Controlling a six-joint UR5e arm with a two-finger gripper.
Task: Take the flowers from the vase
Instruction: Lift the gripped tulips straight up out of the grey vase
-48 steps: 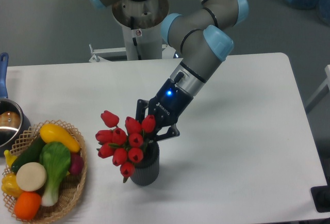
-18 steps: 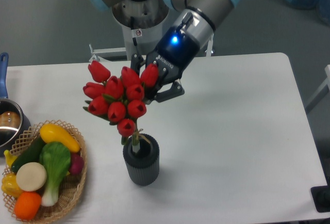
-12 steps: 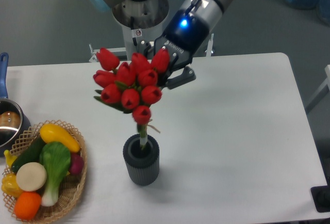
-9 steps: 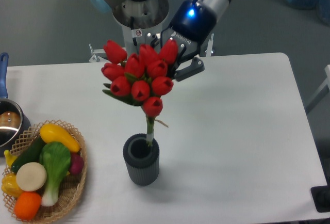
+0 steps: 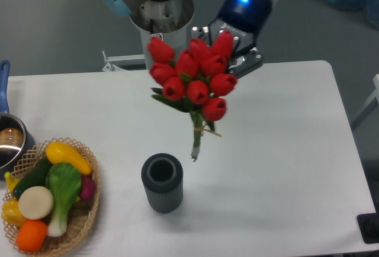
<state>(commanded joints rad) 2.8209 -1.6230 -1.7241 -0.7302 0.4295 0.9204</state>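
I have the flowers (image 5: 194, 74) in the air, pinched by the gripper (image 5: 230, 48) from behind the buds; the fingers are mostly hidden by the red heads, so I read the hold from the bunch hanging free with nothing else under it. The vase (image 5: 161, 182) stands alone on the table (image 5: 284, 150), upright, mouth open and empty.

What matters for my next move is where the stem tip sits against that mouth. The bunch's long axis runs nearly upright, buds on top, tied stems pointing down with a slight lean toward the lower left. The stem tip shows above and to the right of the vase rim, with bare table visible between the two, so I judge the stems fully out and no longer lined up over the opening. From one fixed view I cannot say how high the tip really is above the rim.

The gripper is up and to the right of the vase, well apart from it. I judge the pick essentially done; any further travel should go up or away to the right, since drifting back toward the lower left could brush the stems against the rim and tip the vase. The basket (image 5: 83, 224) at the left edge is well clear of this path
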